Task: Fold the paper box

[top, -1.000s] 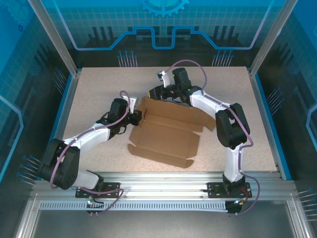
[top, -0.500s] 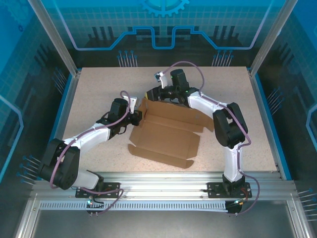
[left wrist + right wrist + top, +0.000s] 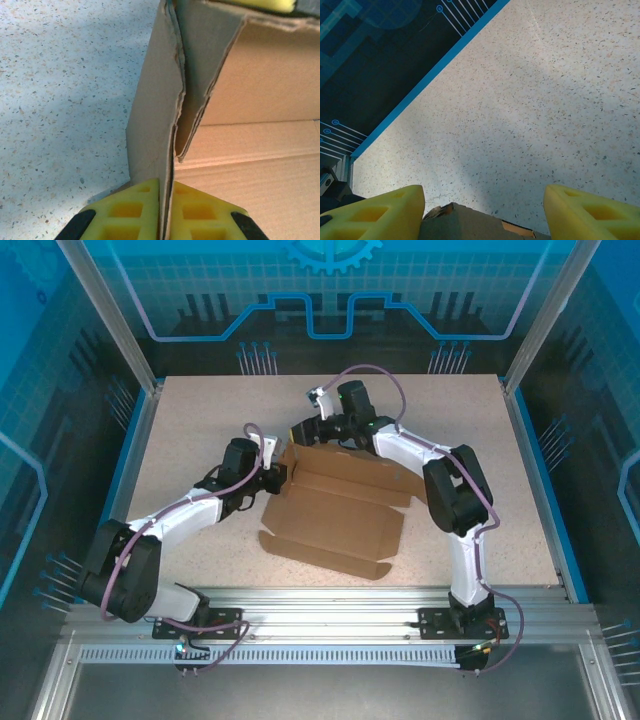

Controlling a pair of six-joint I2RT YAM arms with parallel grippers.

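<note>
- We note the box (image 3: 335,510) lying mid-table (image 3: 200,420), mostly flat, with its left-rear flaps raised.
- The left gripper (image 3: 165,212) is clamped tight on an upright side flap.
- The right gripper (image 3: 484,200) has its jaws wide apart and holds nothing; a cardboard edge sits between them, touching neither.
- A dark, blue-trimmed wall (image 3: 370,60) borders the table's rear.
- Our left wrist view shows a second flap folded beside the clamped one; overhead, the grippers crowd that corner.

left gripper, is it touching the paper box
Touching. The left wrist view shows the left gripper closed on an upright wall of the paper box, both yellow fingers pressed against the cardboard.
</note>
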